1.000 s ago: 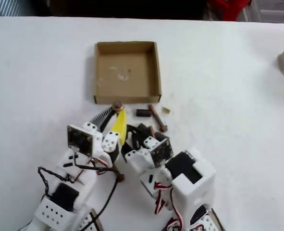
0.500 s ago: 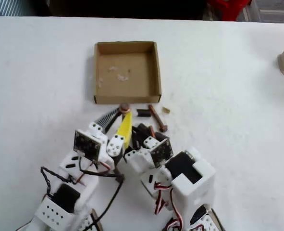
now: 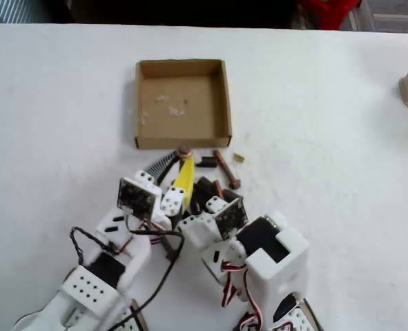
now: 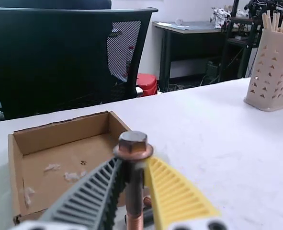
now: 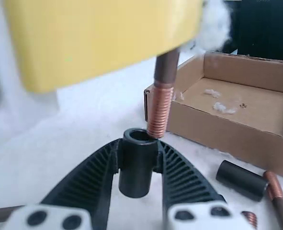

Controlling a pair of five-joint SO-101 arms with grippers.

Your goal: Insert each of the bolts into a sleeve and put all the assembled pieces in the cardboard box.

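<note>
Over the last sec the left arm swings right along the near wall of the cardboard box (image 3: pixel 183 65). The left end effector (image 4: pixel 132 165), clamped on the upright bolt (image 4: pixel 133 143), now holds the bolt over the right arm's grip instead of left of it. The right arm hasn't budged. In the right wrist view the bolt's threaded tip is at the rim of the sleeve (image 5: pixel 137 173), off-centre toward the box side and not yet inside; can't tell if it's touching. The right end effector (image 5: pixel 138 154) is clamped on that sleeve, upright w/ bore facing up. So the 1st insertion looks abt to start: prob a small nudge to centre, then straight down. Containers: the box is open-topped and holds no assembled pcs, just a few white flecks on its floor. On the bench (image 3: pixel 328 103), just near of the box, lie a spare sleeve (image 3: pixel 205 162) and a second bolt (image 3: pixel 226 169), w/ a small tan bit (image 3: pixel 239 158) just right of them. Far right stands a beige perforated holder (image 4: pixel 273 72) w/ wooden sticks in it.
</note>
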